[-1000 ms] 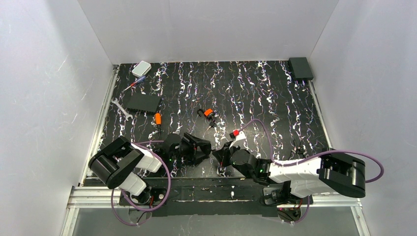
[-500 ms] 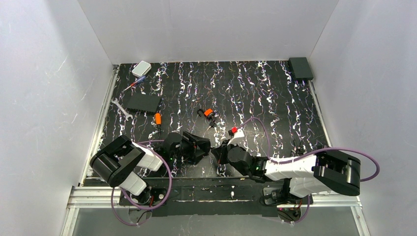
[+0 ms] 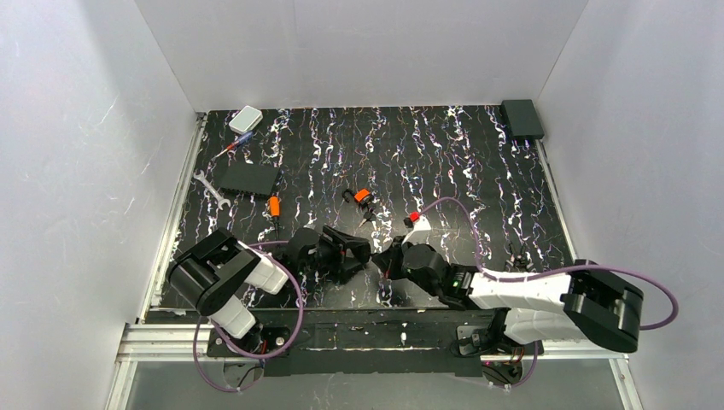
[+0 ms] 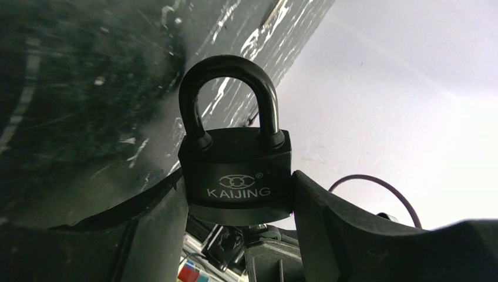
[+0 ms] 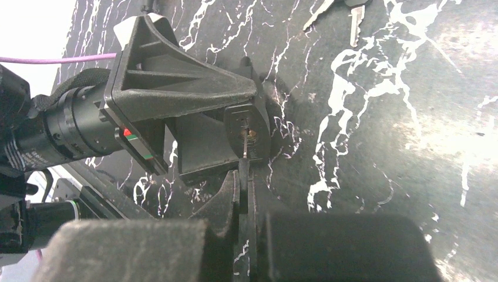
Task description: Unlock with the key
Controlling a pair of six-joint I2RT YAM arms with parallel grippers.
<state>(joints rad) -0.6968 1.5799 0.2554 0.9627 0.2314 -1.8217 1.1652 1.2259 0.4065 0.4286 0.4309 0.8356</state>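
My left gripper [image 3: 352,254] is shut on the dark padlock [image 4: 235,170], marked KAIJING, and grips its body between both fingers [image 4: 329,223]. The shackle looks closed. In the right wrist view the padlock's bottom face [image 5: 249,132] with the keyhole points at my right gripper [image 5: 244,176]. That gripper is shut on the black head of the tiny key [image 5: 245,147]. The thin metal blade reaches the keyhole; I cannot tell how far in it is. In the top view the right gripper [image 3: 387,260] meets the left one near the front edge, and the key is hidden there.
Spare keys [image 5: 355,14] lie on the mat beyond the padlock. A stubby orange-and-black cylinder [image 3: 363,196], an orange-handled screwdriver [image 3: 274,207], a wrench [image 3: 209,187], a flat black box [image 3: 248,178], a white box [image 3: 246,119] and a corner black box [image 3: 522,118] lie farther back.
The right arm has shifted its wrist and elbow, moving the key only slightly. The left gripper with the padlock has edged slightly toward the back.
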